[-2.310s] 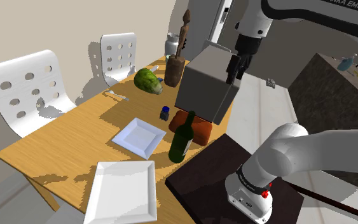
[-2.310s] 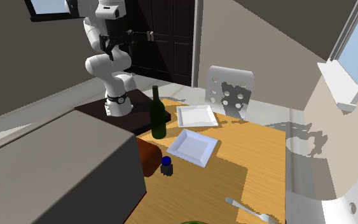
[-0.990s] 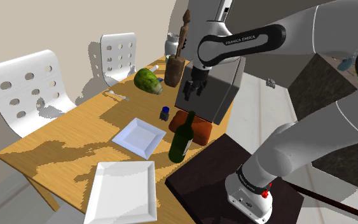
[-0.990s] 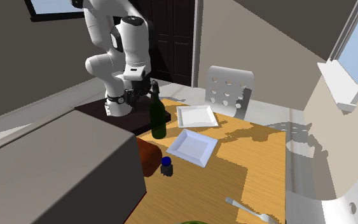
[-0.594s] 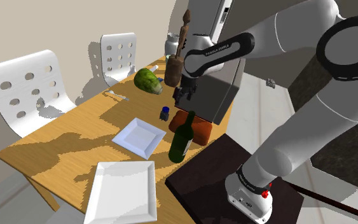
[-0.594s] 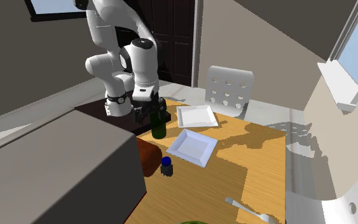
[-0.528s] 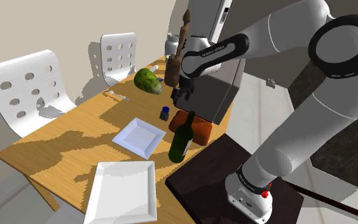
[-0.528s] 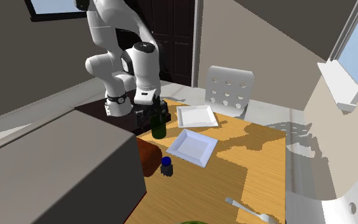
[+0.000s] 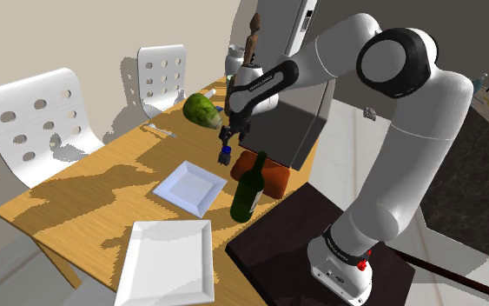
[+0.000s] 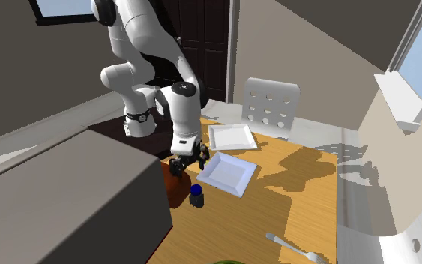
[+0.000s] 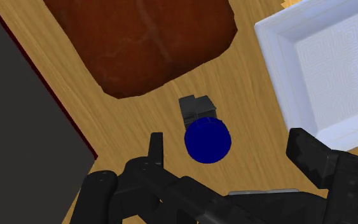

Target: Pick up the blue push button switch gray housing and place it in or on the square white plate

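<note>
**Inspector:** What has the arm done since the last check?

**Recorder:** It has come down from high over its own base to the counter (image 9: 86, 196). The pincer (image 9: 226, 136) now hangs directly over the blue push button switch (image 9: 226, 156), pointing down at it.

**Inspector:** Pincer state?

**Recorder:** Apart. In the wrist view the 2 fingers (image 11: 155, 145) stand 1 on each side of the switch's blue cap, and neither touches it. The cap sits nearer 1 finger than the other. Nothing is held.

**Inspector:** Has the switch moved?

**Recorder:** No. It stands upright on the counter where it stood before, just beside the brown slab (image 11: 142, 44). It is also near a corner of the square white plate (image 9: 188, 187), which lies unchanged on the shoulder view's left of the switch. A 2nd white plate (image 9: 166, 261) lies nearer that camera, well apart.

**Inspector:** Meaning for the task?

**Recorder:** Judged: the approach is finished and the grasp is not yet made. The next move calls for a short descent and a closure on the small housing below the cap. There are 2 risks: an off-centre closure could nudge the switch, and the dark bottle (image 9: 249, 187) stands close by the plate.
</note>
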Tool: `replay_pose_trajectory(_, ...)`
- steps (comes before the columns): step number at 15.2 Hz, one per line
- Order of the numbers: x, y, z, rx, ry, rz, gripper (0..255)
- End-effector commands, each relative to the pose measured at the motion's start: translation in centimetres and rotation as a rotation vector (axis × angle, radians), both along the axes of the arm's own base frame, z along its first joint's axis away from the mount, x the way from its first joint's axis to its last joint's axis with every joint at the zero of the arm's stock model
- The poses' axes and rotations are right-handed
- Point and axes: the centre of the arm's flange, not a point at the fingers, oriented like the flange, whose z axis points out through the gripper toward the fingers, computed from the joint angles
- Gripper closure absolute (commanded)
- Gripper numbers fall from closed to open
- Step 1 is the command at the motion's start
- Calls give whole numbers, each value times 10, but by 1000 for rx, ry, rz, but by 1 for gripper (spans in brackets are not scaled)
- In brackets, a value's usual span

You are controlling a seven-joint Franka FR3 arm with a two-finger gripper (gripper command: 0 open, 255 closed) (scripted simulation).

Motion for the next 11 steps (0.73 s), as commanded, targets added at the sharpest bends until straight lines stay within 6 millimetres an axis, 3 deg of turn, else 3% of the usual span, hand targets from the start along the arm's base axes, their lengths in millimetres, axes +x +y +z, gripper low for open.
replay_pose_trajectory(1, 15, 0, -21, -2, -7, -6, 0)
replay_pose_trajectory(4, 34, -1, -42, -4, -14, -13, 0)
replay_pose_trajectory(11, 34, -1, -82, -4, -14, -13, 0)
